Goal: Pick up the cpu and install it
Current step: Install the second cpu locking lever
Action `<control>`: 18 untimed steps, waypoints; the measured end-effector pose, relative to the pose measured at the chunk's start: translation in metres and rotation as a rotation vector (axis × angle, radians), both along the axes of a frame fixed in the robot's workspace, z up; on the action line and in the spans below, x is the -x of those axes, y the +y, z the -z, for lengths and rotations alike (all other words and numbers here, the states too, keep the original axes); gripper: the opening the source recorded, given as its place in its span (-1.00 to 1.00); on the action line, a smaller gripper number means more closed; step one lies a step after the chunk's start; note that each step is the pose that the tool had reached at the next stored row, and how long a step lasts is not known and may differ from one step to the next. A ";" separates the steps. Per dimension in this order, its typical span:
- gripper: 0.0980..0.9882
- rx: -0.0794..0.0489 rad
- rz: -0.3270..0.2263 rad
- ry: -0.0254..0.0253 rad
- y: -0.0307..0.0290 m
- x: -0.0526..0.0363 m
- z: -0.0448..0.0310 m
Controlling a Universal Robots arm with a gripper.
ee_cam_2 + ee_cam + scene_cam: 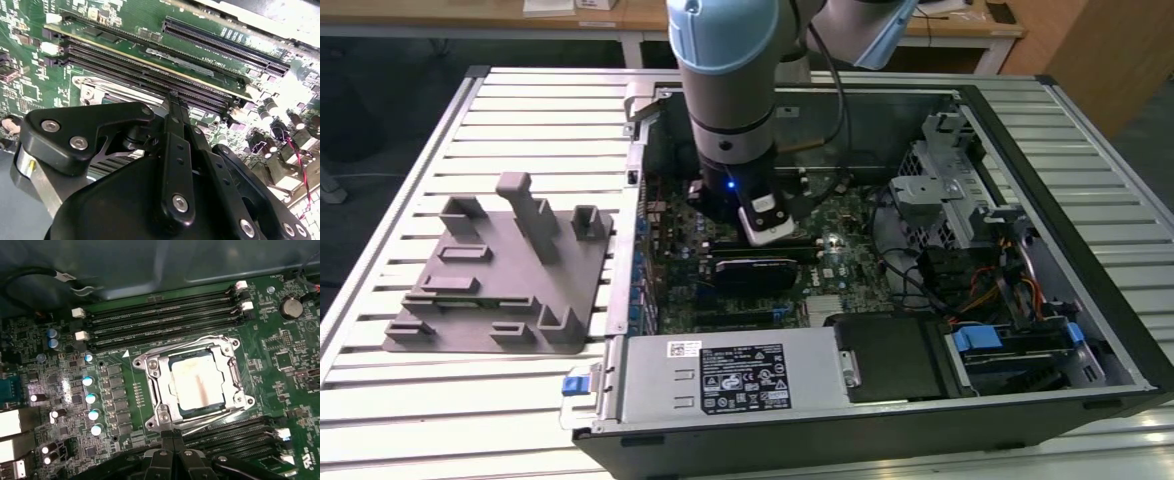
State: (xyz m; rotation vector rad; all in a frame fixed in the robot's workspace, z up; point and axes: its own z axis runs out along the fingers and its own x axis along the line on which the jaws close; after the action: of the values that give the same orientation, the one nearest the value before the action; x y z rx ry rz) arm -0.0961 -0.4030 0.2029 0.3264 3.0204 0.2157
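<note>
The cpu (pixel 197 382) is a flat square chip with a silvery-grey top. It lies flat inside the motherboard socket, whose metal frame (pixel 156 390) surrounds it. In the first wrist view my gripper (pixel 173 436) is just off one edge of the socket frame, its two thin black fingers pressed together with nothing between them. The second wrist view shows the same shut gripper (pixel 173 96) over the memory slots (pixel 150 75). In the exterior view the arm reaches down into the open computer case, with the gripper (pixel 771 243) above the middle of the green motherboard (pixel 854 260).
A grey plastic fixture (pixel 494 270) sits on the slatted table at the exterior view's left of the case. Inside the case are a power supply (pixel 720 375) at the front, drive cages (pixel 941 185) and cables at the exterior view's right, and memory slots (pixel 160 320) flanking the socket.
</note>
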 end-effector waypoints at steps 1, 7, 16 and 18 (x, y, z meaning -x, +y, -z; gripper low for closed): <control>-0.98 -0.006 -0.002 0.0000 -0.0005 0.0003 0.0006; -0.98 -0.054 -0.008 0.0001 -0.0032 0.0015 0.0025; -0.98 -0.106 -0.013 0.0000 -0.0109 0.0037 0.0056; -0.98 -0.119 -0.016 0.0000 -0.0112 0.0043 0.0067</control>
State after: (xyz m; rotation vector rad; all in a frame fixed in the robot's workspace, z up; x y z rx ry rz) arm -0.1004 -0.4142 0.1962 0.3124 3.0176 0.3983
